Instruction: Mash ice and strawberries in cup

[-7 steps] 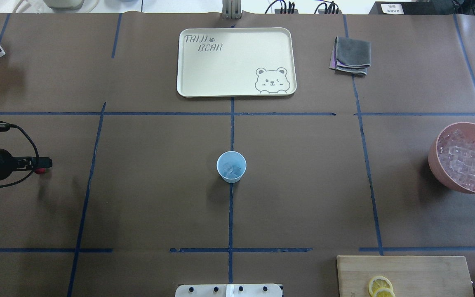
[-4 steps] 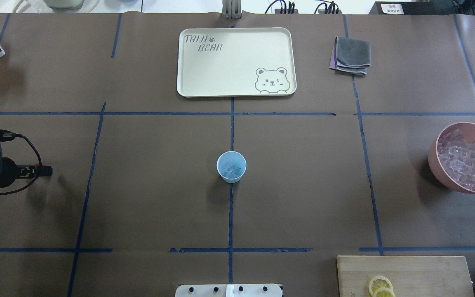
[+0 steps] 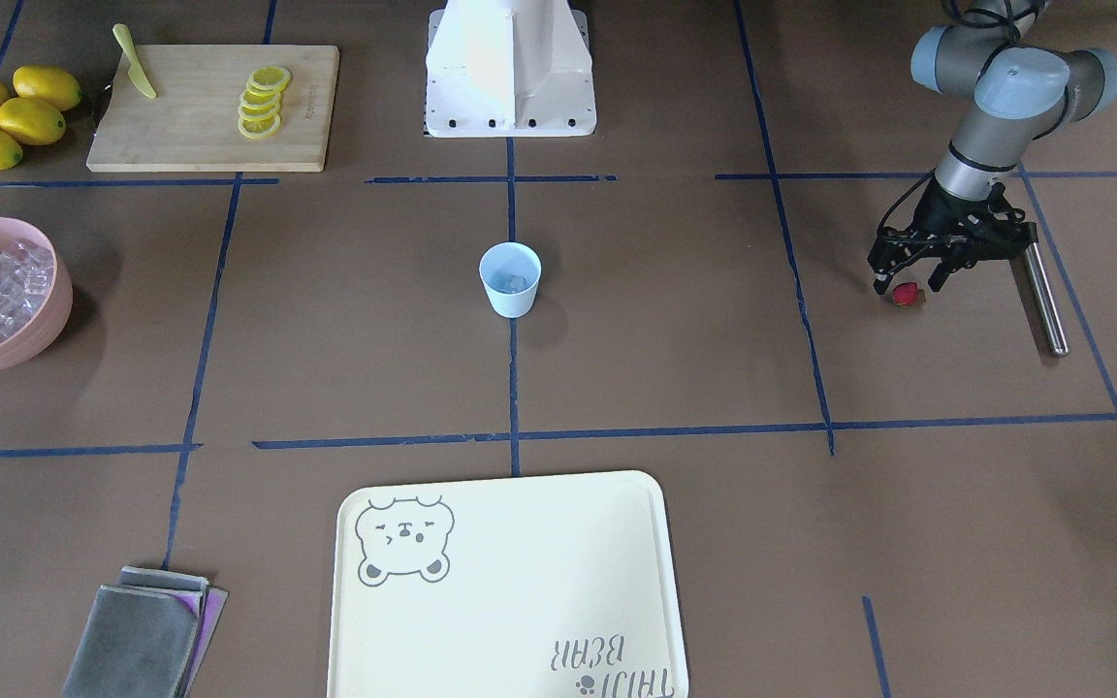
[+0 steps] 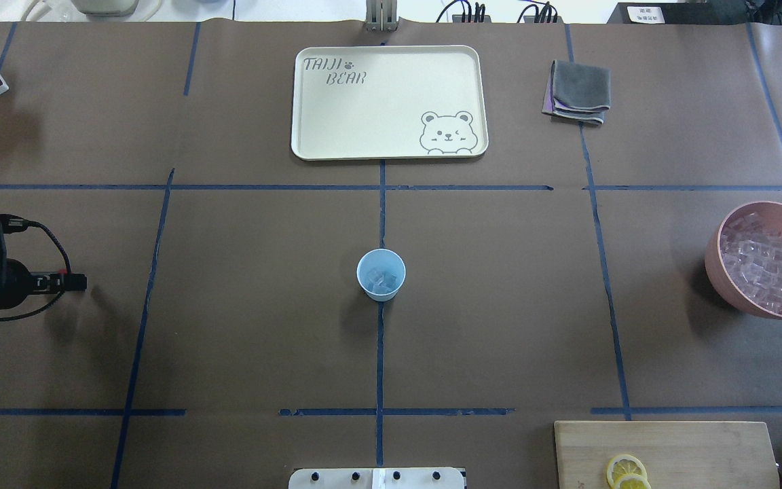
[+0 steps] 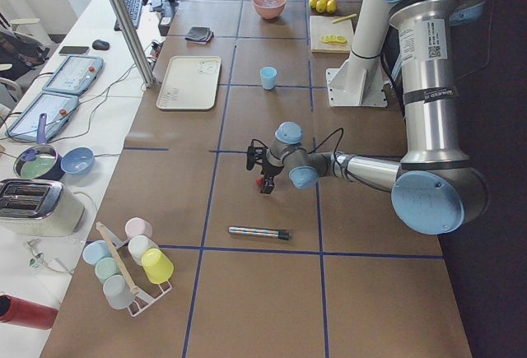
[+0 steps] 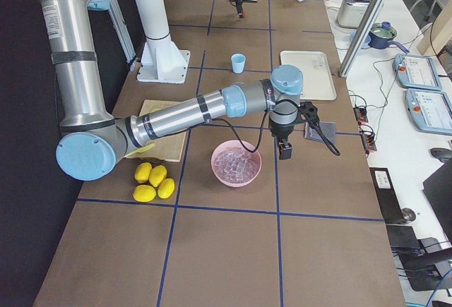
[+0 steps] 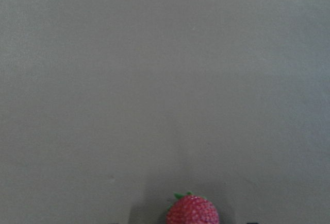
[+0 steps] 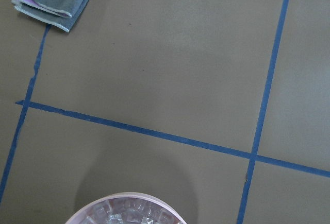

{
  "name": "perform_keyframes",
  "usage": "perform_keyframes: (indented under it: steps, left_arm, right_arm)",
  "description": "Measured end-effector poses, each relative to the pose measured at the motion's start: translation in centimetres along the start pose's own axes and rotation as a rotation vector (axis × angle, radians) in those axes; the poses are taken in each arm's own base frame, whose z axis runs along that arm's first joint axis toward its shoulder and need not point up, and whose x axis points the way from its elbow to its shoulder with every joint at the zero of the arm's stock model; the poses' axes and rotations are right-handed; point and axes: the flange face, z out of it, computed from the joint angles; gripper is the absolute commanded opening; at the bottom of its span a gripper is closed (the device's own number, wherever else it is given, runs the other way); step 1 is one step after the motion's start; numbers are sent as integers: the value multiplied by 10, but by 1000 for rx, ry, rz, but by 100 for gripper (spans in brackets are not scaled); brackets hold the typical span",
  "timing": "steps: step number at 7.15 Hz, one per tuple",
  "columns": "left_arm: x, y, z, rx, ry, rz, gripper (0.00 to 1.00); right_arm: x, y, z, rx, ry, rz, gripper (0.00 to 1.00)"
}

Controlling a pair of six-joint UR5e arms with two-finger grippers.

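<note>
The pale blue cup (image 4: 381, 274) stands upright at the table's middle with a few clear ice cubes (image 4: 382, 280) inside; the front view also shows the cup (image 3: 510, 278). One red strawberry (image 3: 904, 294) with a green tip lies on the paper far to the robot's left. My left gripper (image 3: 906, 287) is open just above the table, a finger on each side of the berry, apart from it. At the bottom edge of the left wrist view sits the strawberry (image 7: 192, 211). My right gripper (image 6: 284, 150) hangs beside the pink bowl; it is open.
A pink bowl (image 4: 713, 272) full of ice sits at the right edge. A metal rod (image 3: 1043, 296) lies near the left gripper. Cream tray (image 4: 364, 115) and grey cloth (image 4: 578, 92) sit at the back; a cutting board (image 4: 690, 448) with lemon slices lies front right.
The left gripper has shifted a little toward the robot and now covers most of the strawberry from above. The right gripper's tip has left the overhead view's right edge.
</note>
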Motion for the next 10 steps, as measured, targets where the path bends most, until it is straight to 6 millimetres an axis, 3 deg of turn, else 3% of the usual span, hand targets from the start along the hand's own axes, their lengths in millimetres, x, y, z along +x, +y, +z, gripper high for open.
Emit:
perform_keyframes:
  steps: [6, 8, 10]
  left_arm:
    - [4, -2, -4, 5, 10, 9, 77]
    - [4, -3, -4, 6, 11, 8, 67]
    - [4, -4, -6, 9, 12, 7, 49]
  right_arm:
    - [3, 0, 4, -7, 0, 6, 100]
    - [3, 0, 4, -7, 0, 7, 100]
    - [4, 0, 4, -7, 0, 7, 100]
